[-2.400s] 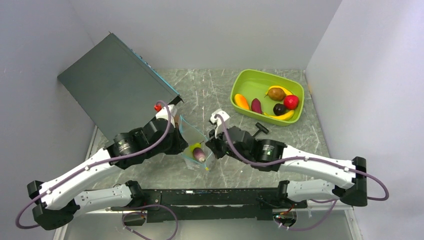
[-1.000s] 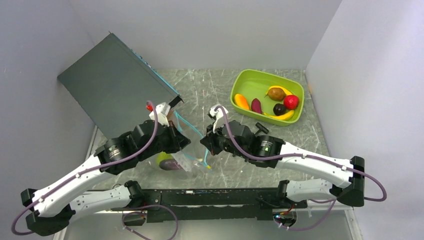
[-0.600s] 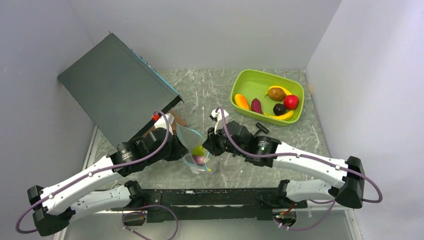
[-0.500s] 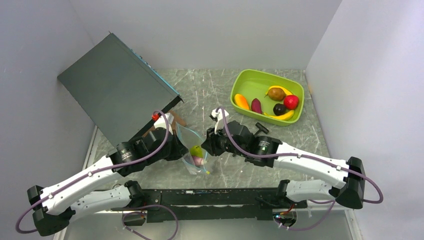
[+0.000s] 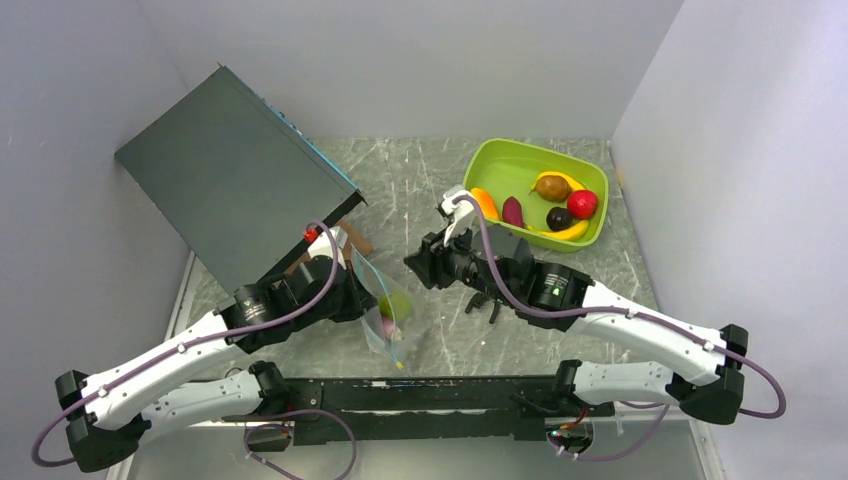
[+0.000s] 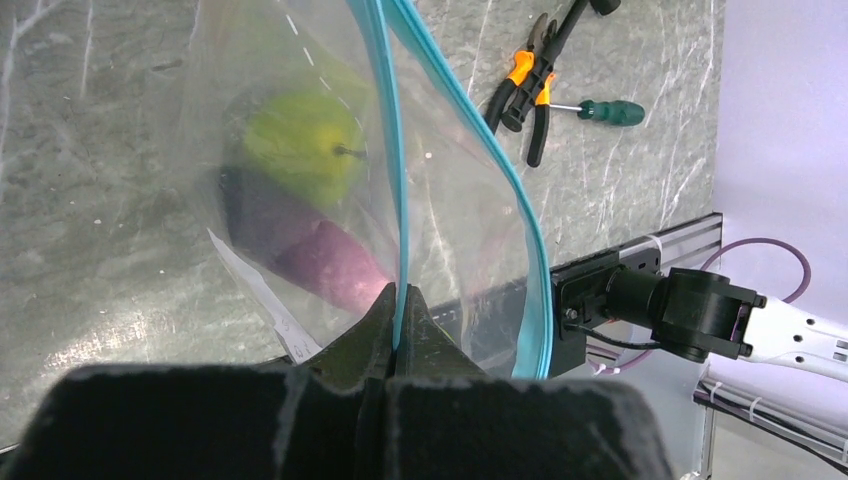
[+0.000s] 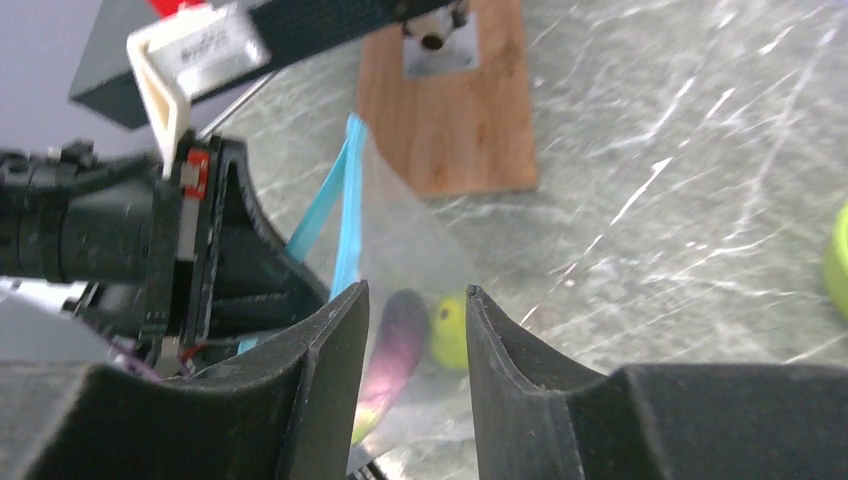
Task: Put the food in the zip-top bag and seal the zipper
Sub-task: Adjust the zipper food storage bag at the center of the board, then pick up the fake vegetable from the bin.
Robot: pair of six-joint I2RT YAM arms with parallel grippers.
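My left gripper (image 5: 357,300) is shut on the blue-green zipper (image 6: 394,170) of the clear zip-top bag (image 5: 385,315), holding it off the table. A green apple (image 6: 295,135) and a purple food (image 6: 310,255) lie inside the bag; both also show in the right wrist view, the apple (image 7: 450,330) beside the purple food (image 7: 395,345). My right gripper (image 5: 418,268) is open and empty, right of the bag, apart from it. More food sits in the lime-green tray (image 5: 490,155): orange (image 5: 484,203), purple (image 5: 513,211), brown pear (image 5: 551,186), dark plum (image 5: 559,218), red (image 5: 582,204), bananas (image 5: 568,232).
A dark grey box (image 5: 230,175) leans at the back left. A wooden block (image 7: 450,110) lies near the bag. Black-and-orange pliers (image 6: 525,80) and a green-handled screwdriver (image 6: 600,110) lie on the marble table under the right arm.
My right gripper has let go of the bag and moved up. The bag now hangs from my left gripper alone, sagging toward the near edge.
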